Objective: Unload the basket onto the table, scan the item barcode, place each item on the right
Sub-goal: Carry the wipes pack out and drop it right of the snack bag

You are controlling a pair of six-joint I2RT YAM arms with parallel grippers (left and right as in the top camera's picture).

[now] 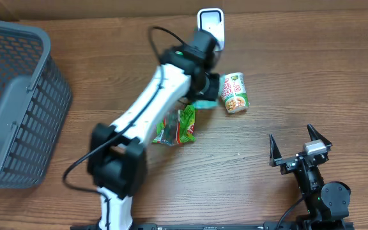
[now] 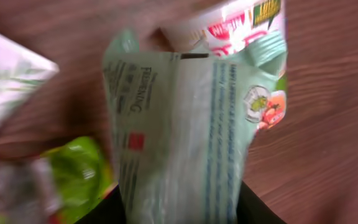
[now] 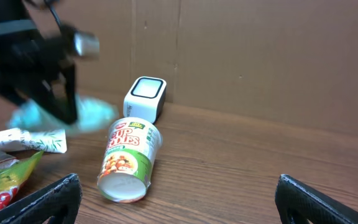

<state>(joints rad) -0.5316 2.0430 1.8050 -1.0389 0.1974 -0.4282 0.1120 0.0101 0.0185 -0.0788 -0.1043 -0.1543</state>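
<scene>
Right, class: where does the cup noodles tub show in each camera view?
Overhead: cup noodles lies on its side, right of centre, upper half.
Left wrist: top edge, partly hidden behind the pale packet.
Right wrist: lower left of centre.
Shared landmark: the pale packet, beside it in every view.

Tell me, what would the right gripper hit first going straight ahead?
Probably the cardboard wall, passing above and right of the cup noodles lying on its side left of middle between the fingers of the open right gripper. Depth is unclear; missing it, the cardboard wall comes next.
</scene>
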